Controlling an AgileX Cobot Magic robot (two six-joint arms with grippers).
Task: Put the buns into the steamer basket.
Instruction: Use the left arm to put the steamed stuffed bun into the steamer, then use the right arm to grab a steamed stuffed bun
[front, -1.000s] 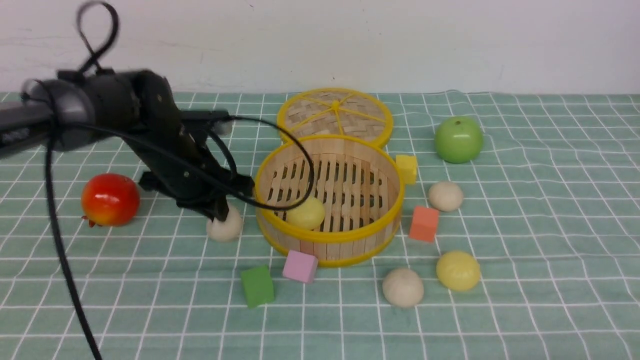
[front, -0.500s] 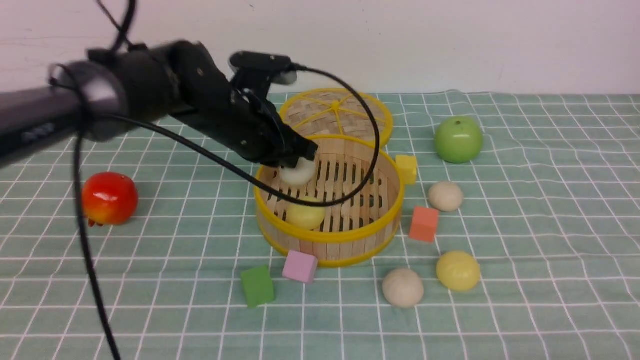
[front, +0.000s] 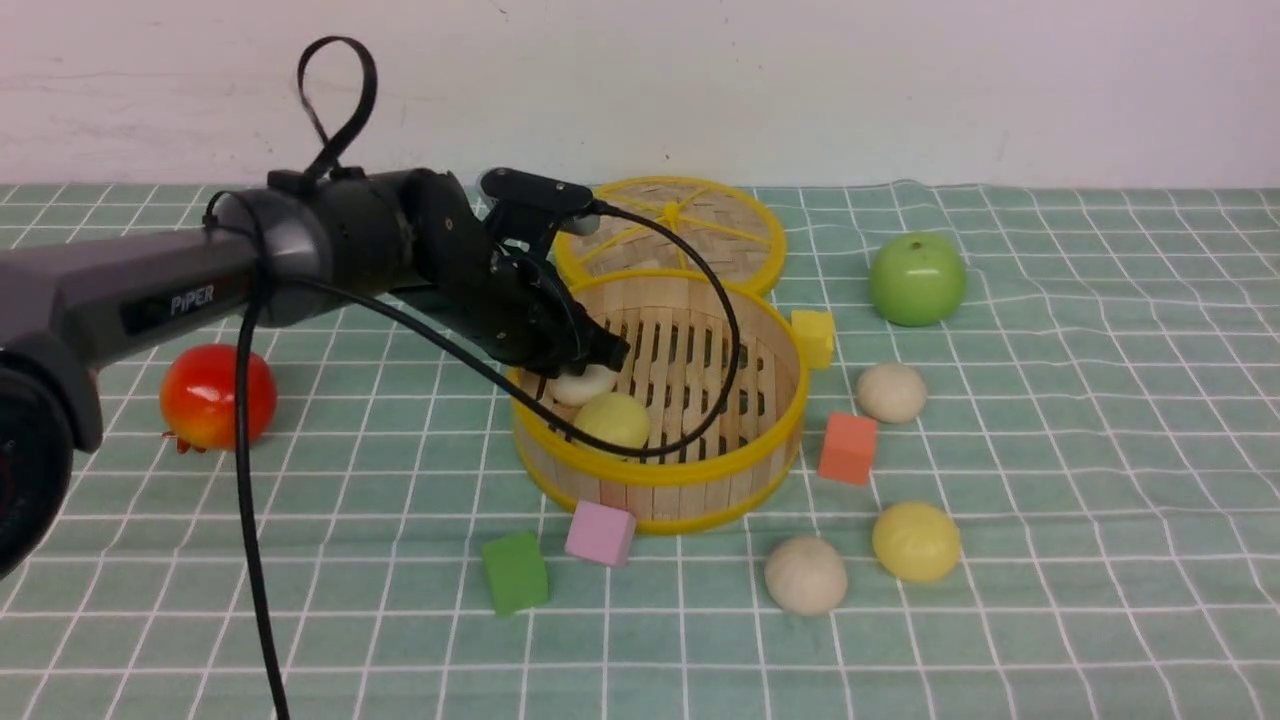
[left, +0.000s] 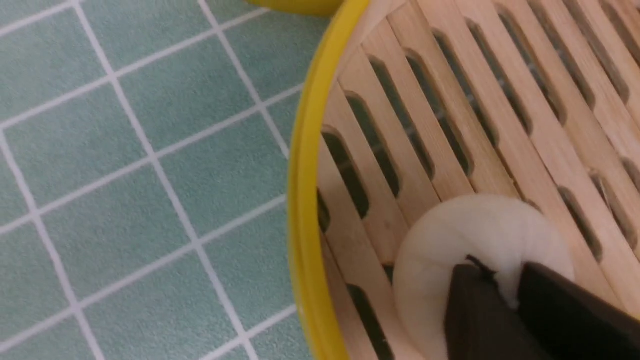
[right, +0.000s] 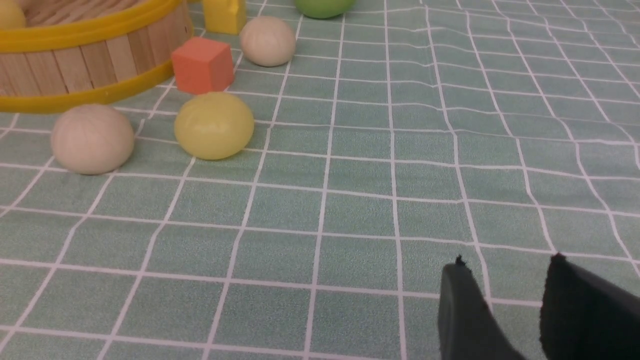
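The steamer basket (front: 660, 470) stands mid-table, and its yellow rim shows in the left wrist view (left: 302, 200). My left gripper (front: 590, 365) reaches into its left side, opening on an off-white bun (front: 583, 383) that is low on the slatted floor. In the left wrist view the fingers (left: 505, 280) part at that bun (left: 480, 235). A yellow bun (front: 612, 418) lies in the basket beside it. On the cloth lie two off-white buns (front: 891, 392) (front: 806, 574) and a yellow bun (front: 916, 541). My right gripper (right: 507, 265) is open and empty above the cloth.
The woven lid (front: 670, 225) leans behind the basket. A green apple (front: 917, 279) sits at the back right and a red fruit (front: 218, 397) at the left. Yellow (front: 813, 337), orange (front: 848, 447), pink (front: 600, 532) and green (front: 515, 571) cubes ring the basket.
My left gripper lifted the off-white bun from the cloth left of the basket, carried it over the rim and lowered it onto the basket floor.
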